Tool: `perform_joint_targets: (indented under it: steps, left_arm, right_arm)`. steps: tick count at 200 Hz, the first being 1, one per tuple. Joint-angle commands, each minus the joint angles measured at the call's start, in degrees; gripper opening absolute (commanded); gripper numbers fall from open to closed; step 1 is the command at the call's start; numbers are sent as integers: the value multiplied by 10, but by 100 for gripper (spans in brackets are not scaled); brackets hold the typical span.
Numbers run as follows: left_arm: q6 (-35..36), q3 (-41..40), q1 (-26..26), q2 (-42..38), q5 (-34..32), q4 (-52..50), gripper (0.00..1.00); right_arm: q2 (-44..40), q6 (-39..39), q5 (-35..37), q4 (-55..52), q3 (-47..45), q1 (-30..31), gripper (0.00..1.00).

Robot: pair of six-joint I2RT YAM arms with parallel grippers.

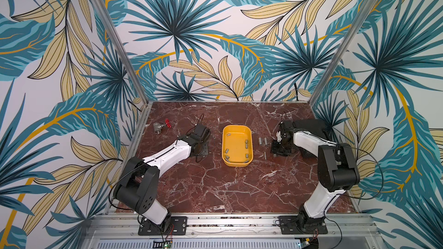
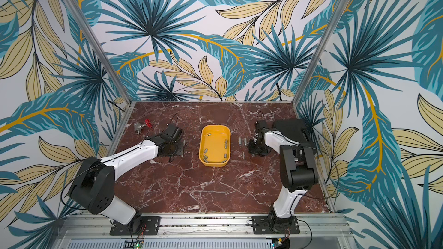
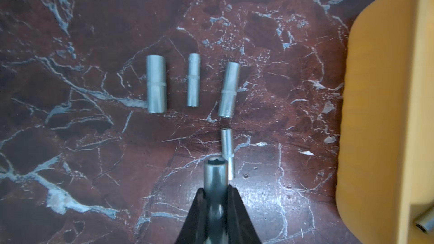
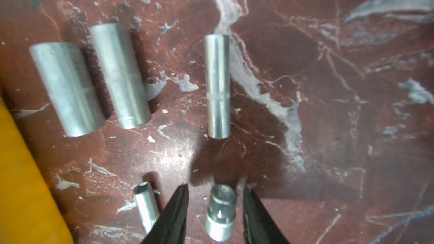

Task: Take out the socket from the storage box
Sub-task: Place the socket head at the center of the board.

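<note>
The storage box (image 1: 236,144) is a shallow yellow tray in the middle of the marble table, with several steel sockets (image 1: 247,143) lying inside. My left gripper (image 3: 216,187) is shut on a socket (image 3: 215,174), held just above the table to the left of the box (image 3: 380,113). Three loose sockets (image 3: 194,79) and a thinner one (image 3: 227,146) lie there. To the right of the box (image 4: 21,184), my right gripper (image 4: 215,187) is open, its jaws on either side of a short socket (image 4: 220,210) without touching it. Other sockets (image 4: 217,85) lie beside it.
A metal valve with a red handle (image 1: 161,126) lies at the back left. A black hard case (image 1: 309,128) stands at the back right, behind my right arm (image 1: 309,142). My left arm (image 1: 172,154) hides the sockets on the left in both top views.
</note>
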Motion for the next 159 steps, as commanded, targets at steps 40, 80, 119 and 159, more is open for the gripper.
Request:
perform_joint_targets:
  steps: [40,80,119,159]
  left_arm:
    - [-1,-20,17,51,15,34,18]
    - [1,-18,23,71,16,39,18]
    - [9,-14,28,87,17,39,19]
    - [9,-14,29,100,17,43,20]
  right_arm:
    - [-32,-6,-7,-13,-13,0,41]
    - [-44,-8,-5,-20,-15,0,41]
    - [-76,-10,-2,-37,-8,0,41]
    - [-107,-12,-1,-56,8,0,41]
